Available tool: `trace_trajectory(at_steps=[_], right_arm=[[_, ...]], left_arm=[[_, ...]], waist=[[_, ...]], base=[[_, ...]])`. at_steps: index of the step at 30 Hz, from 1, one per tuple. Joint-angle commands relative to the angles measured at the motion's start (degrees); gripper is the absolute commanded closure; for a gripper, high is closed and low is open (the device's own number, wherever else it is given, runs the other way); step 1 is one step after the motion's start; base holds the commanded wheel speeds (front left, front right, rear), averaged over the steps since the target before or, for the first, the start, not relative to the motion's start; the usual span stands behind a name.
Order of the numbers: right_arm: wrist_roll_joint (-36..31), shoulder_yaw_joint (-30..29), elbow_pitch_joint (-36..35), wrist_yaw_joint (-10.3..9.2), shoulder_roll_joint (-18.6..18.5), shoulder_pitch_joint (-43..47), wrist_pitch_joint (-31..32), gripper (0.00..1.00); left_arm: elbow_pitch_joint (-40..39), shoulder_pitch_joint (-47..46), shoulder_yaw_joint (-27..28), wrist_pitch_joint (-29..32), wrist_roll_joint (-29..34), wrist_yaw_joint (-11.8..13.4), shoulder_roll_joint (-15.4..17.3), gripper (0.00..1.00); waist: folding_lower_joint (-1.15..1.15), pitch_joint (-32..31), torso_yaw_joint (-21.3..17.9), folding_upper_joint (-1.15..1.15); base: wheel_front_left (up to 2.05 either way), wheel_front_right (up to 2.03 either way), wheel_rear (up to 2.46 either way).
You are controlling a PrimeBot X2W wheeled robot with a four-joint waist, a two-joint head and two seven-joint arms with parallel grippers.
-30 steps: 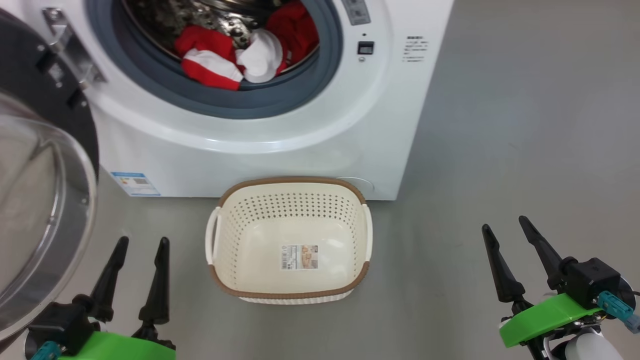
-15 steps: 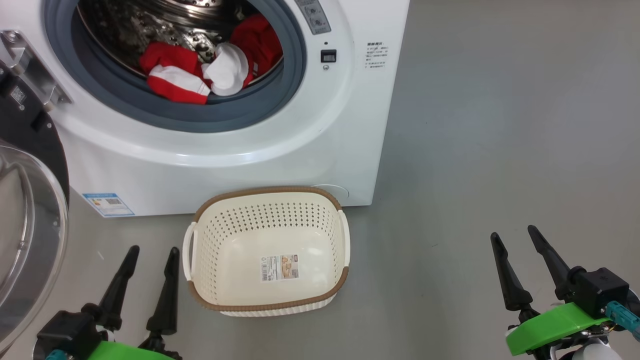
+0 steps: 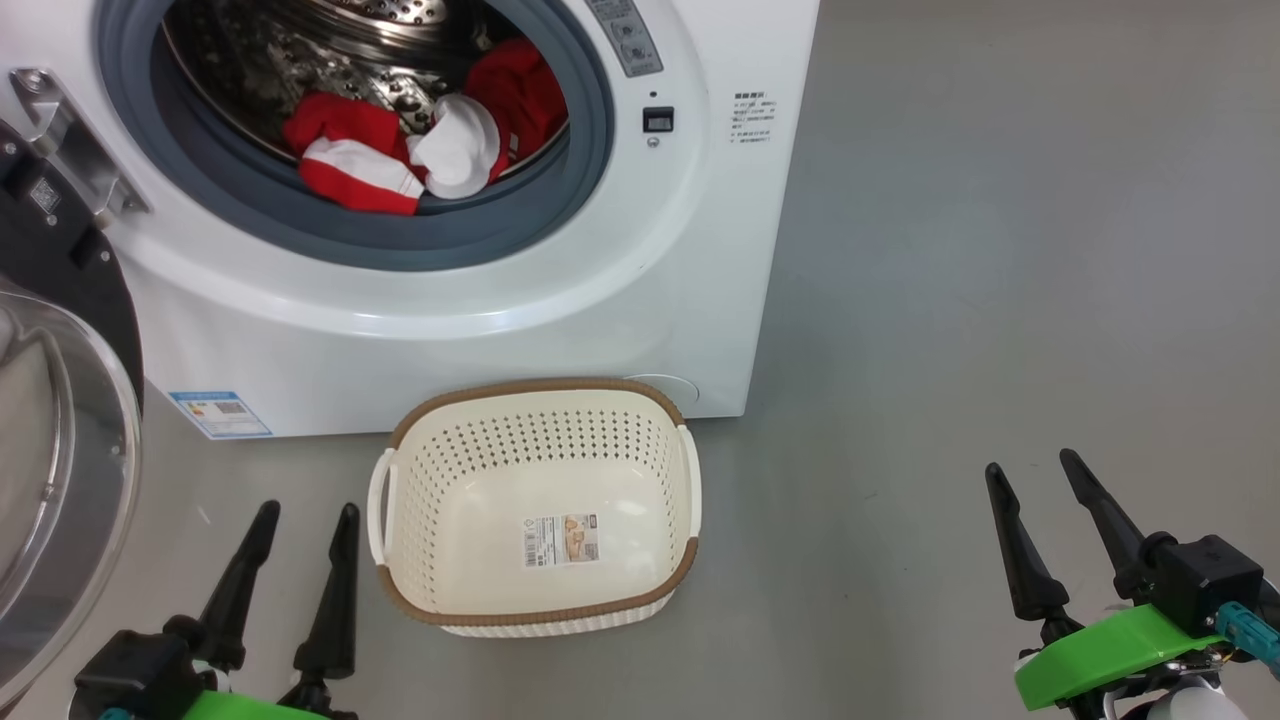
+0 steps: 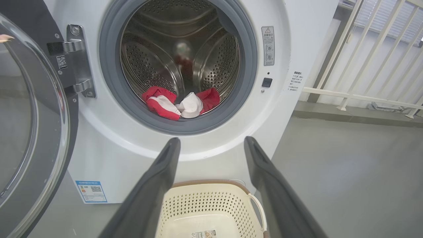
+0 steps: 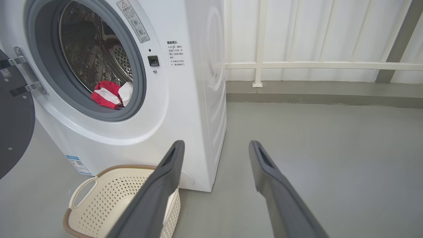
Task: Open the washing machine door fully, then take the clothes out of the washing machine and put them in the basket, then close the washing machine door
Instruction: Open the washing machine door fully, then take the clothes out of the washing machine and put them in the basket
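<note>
So the washing machine (image 3: 480, 300) sits there with the washing machine door (image 3: 60, 480) swung wide open to the left on its hinge (image 3: 75, 150). The basket (image 3: 540, 386) is on the floor (image 3: 1000, 250), right up against the machine's front, with a paper label (image 3: 561, 540) on its bottom. The clothes (image 3: 360, 170), red and white, are bunched inside at the drum's (image 3: 300, 50) front lip. The left claw (image 3: 308, 508) and right claw (image 3: 1030, 462) are both spread wide and empty. They hover low on either side of the basket, left one near it, right one well apart.
</note>
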Motion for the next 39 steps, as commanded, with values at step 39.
trace_trajectory(at_steps=[39], right_arm=[[-0.46, 1.97, -1.81, 0.36, -0.35, -0.56, -0.52, 0.00]], left_arm=[[-0.98, -2.37, 1.65, -0.29, -0.71, -0.32, 0.85, 0.00]], waist=[[0.00, 0.71, 0.46, 0.00]], base=[[0.56, -0.57, 0.02]])
